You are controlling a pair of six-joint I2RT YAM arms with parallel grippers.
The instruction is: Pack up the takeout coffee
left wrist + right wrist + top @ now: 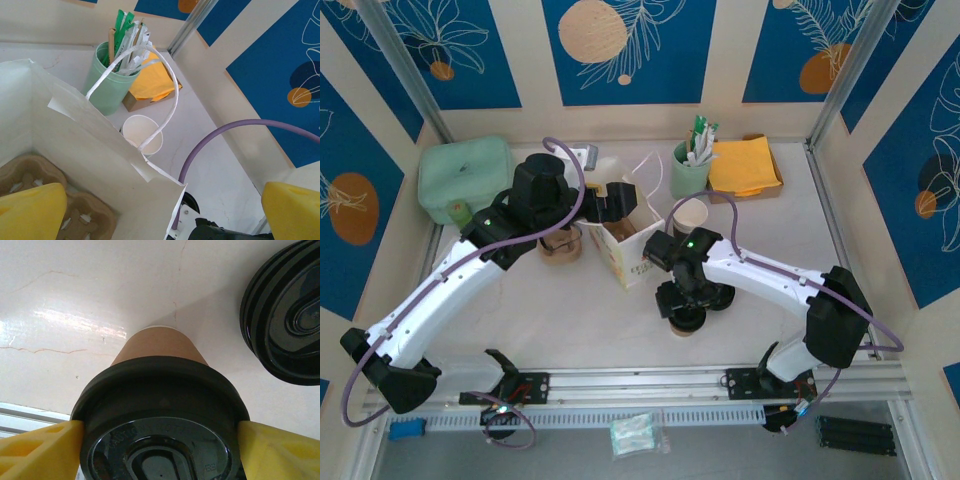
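My right wrist view gives me a kraft-brown cup [159, 346] with a glossy black lid [160, 410], yellow fingers [35, 452] on the right gripper [160, 452], and more black lids [285, 315] upper right. On the left wrist view: mint-green holder [107, 82], yellow napkins [152, 82], white paper bag [75, 125], purple cable [225, 131], and lower left what looks like a brown pulp carrier [30, 172]. The wall panels [270, 60] are blue with white leaf lines and orange circles.

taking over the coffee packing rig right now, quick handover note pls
Left gripper: open, straddling a wall of the paper bag.
Right gripper: fingers on both sides of the black lid on the brown cup; can't tell whether it grips.
Cup stands on the table near the bag; a cardboard carrier sits inside the bag.
Done: lid on. Left: lift cup into the carrier.
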